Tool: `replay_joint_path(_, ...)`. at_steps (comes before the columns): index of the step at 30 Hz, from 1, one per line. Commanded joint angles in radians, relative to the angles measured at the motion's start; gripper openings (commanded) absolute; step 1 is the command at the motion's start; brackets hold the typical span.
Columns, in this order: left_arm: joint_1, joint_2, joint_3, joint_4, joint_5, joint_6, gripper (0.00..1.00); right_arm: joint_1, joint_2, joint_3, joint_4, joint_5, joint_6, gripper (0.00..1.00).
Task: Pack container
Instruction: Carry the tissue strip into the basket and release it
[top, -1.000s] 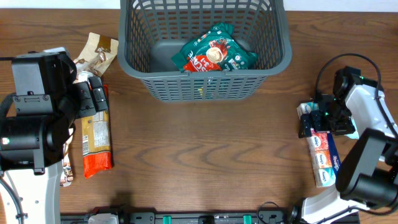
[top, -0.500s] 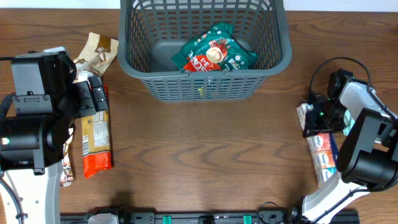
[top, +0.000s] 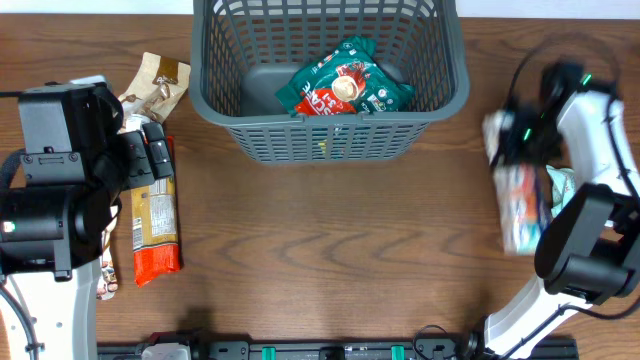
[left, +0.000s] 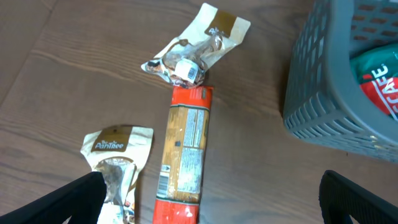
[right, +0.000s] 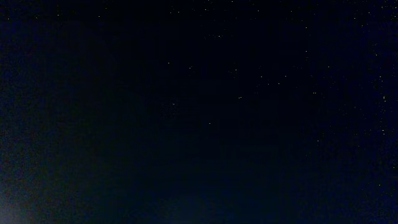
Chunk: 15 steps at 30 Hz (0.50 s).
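Observation:
The container (top: 330, 140), a dark grey lattice basket, stands at the far middle of the table with a green and red snack packet (top: 345, 85) inside. To its right, my right gripper (top: 515, 135) is shut on the top end of a white and blue snack packet (top: 520, 210), which hangs blurred above the table. The right wrist view is entirely black. My left gripper (left: 211, 190) hovers open over a long orange and red packet (left: 185, 152), with nothing between its fingers.
Left of the container (left: 336, 93) lie a crumpled brown and white packet (left: 189, 53) and a small white packet (left: 115, 162) beside the long one. The left arm (top: 55, 190) covers the table's left edge.
My right gripper has closed on the white and blue packet and lifted it off the table toward the far side. The left arm has not moved.

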Motion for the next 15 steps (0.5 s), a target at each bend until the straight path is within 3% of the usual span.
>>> replay_joint_path(1, 0.005, 0.000, -0.007, -0.006, -0.001, 0.002, 0.99, 0.014, -0.086, 0.272, -0.033, -0.076, 0.117, 0.01)
replay_joint_path(6, 0.005, 0.000, -0.007, -0.018, -0.001, 0.002, 0.98, 0.079, -0.091, 0.624, -0.092, -0.076, 0.157, 0.01)
replay_joint_path(15, 0.005, 0.000, -0.007, -0.018, -0.001, 0.002, 0.99, 0.420, -0.091, 0.805, -0.069, -0.091, -0.208, 0.01)
